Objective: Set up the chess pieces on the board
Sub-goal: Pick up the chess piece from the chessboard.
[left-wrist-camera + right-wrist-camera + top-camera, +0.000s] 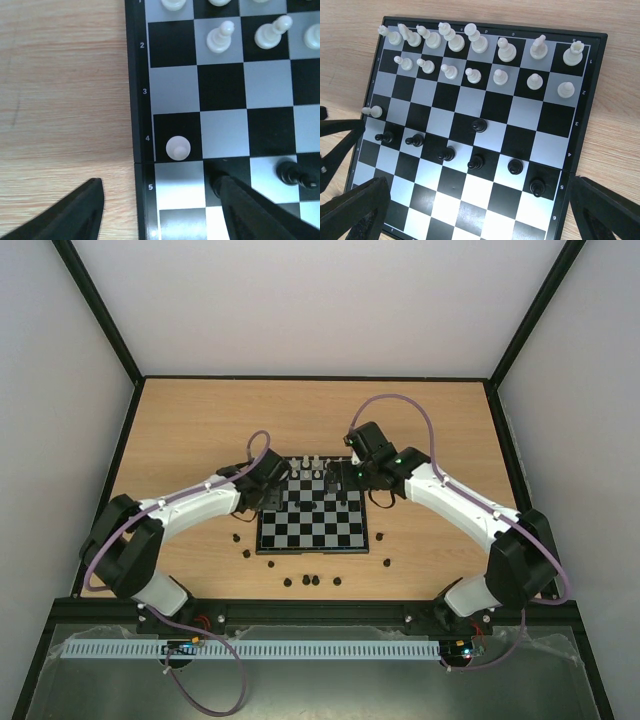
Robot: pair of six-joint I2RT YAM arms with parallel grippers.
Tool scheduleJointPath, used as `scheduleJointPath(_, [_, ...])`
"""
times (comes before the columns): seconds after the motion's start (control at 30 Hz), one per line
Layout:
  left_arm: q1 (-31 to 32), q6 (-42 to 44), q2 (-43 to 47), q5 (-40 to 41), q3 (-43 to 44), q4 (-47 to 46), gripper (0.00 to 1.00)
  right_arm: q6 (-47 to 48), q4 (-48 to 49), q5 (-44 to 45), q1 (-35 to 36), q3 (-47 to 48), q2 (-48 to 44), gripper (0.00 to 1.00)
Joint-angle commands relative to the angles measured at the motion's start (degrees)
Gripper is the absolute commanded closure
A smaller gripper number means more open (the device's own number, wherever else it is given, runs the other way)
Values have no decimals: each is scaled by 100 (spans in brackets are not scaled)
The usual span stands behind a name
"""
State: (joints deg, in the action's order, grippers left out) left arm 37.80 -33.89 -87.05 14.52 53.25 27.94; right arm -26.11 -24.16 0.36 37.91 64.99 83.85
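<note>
Reading 2, 3, 4, 5 down the board (220, 90) frame at nine o'clock; white pawn (177, 148) beside 4. Left gripper (160, 181) and right gripper (477, 181) jaws wide, holding nothing.

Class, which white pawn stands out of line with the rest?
The lone white pawn on row 4 at the board's edge; the other seven line row 2.

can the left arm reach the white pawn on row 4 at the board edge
Probably yes: the left gripper hangs open just short of the white pawn, with nothing between them.
</note>
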Motion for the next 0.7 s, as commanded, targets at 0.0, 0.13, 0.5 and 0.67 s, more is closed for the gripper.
scheduleJointPath(0.0, [-36, 53, -247, 11, 132, -152, 38, 13, -47, -22, 39, -66, -185, 1])
scheduleJointPath(0.13, [-45, 73, -446, -39, 166, -224, 53, 27, -30, -64, 50, -72, -159, 1])
scheduleJointPath(0.5, [-121, 152, -677, -30, 259, -320, 71, 36, -19, -79, 76, -80, -132, 0])
scheduleJointPath(0.67, [-164, 194, -743, -51, 298, -333, 78, 41, -25, -59, 85, -91, -147, 0])
